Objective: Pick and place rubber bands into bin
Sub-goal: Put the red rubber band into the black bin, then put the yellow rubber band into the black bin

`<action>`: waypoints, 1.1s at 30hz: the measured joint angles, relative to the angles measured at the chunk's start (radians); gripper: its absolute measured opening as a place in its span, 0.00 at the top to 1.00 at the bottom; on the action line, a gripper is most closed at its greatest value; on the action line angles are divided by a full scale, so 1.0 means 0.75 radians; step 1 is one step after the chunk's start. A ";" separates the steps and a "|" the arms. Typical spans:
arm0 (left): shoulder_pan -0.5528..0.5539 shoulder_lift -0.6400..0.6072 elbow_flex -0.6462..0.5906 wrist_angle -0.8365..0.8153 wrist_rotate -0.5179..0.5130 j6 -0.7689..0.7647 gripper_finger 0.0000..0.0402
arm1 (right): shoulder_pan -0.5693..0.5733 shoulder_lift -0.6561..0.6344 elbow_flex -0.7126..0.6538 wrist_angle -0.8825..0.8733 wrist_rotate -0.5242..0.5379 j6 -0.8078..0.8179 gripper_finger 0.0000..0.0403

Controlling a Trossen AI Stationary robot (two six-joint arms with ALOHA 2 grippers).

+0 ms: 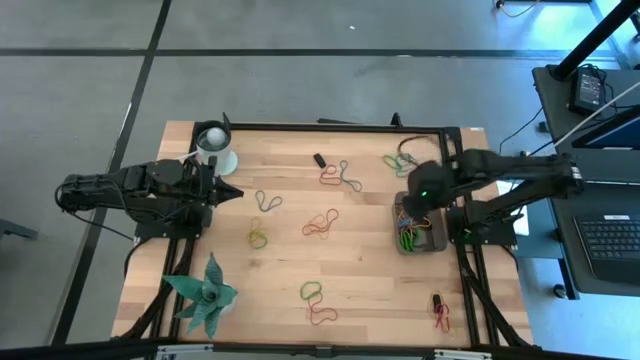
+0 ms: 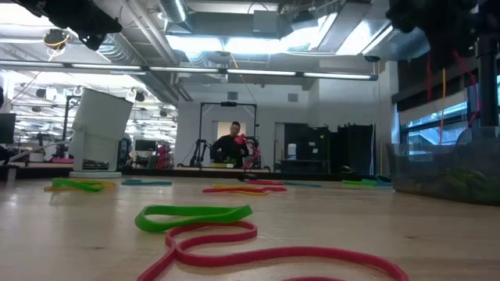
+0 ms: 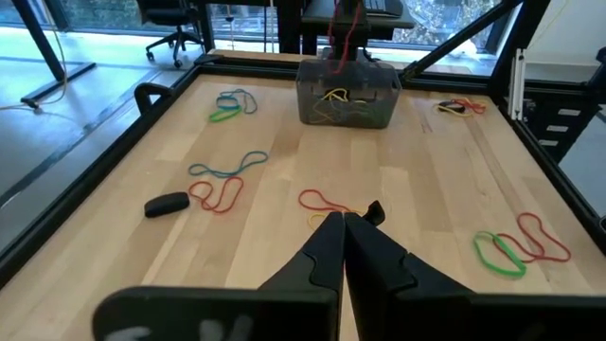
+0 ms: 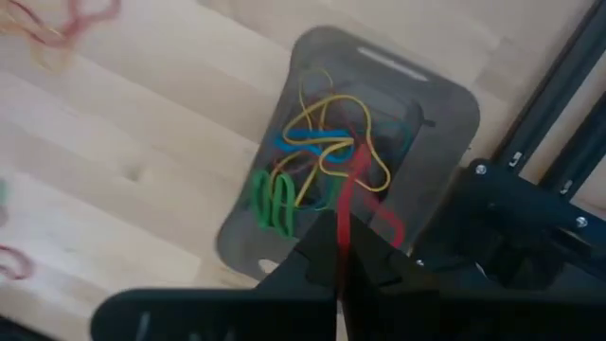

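The bin [image 1: 401,246], a dark grey tray, sits near the table's right edge and holds several rubber bands [image 4: 317,142] in yellow, blue and green. My right gripper [image 1: 420,195] hovers over it, pointing down, shut on a red rubber band [image 4: 347,189]. More rubber bands lie scattered on the wood, among them a red one [image 1: 321,224] mid-table, a green one [image 1: 258,238] and a pair [image 1: 318,303] near the front. My left gripper [image 1: 232,193] waits shut at the table's left side, touching nothing. My right gripper pinches the red rubber band's upper end [image 4: 341,248] between its two fingertips, coming from above and pointing down. The band hangs slack below the fingers. Its lower part [image 3: 341,43] reaches down into the bin's mouth above the bands inside.
A white cup [image 1: 215,145] stands at the far left beside my left arm. A small black oblong piece [image 1: 319,160] lies near the far edge. A green star-shaped object [image 1: 205,295] sits at the near left. A black frame rail [image 4: 530,170] runs right beside the bin.
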 joint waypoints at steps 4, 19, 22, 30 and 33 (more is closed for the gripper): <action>0.000 0.000 0.000 0.000 0.000 0.000 0.98 | 0.025 0.046 -0.166 0.109 -0.058 -0.029 1.00; 0.000 0.000 0.000 0.000 0.000 0.003 0.98 | 0.025 0.048 -0.734 0.659 -0.179 0.084 0.96; 0.000 0.000 0.000 0.000 0.000 0.003 0.98 | 0.025 0.048 -0.746 0.717 -0.179 0.085 0.92; 0.000 0.000 0.000 0.010 -0.084 0.003 0.98 | 0.025 0.044 -0.677 0.625 -0.176 0.077 0.75; 0.000 0.000 0.000 0.010 -0.099 0.004 0.98 | 0.025 0.042 -0.619 0.540 -0.174 0.070 0.69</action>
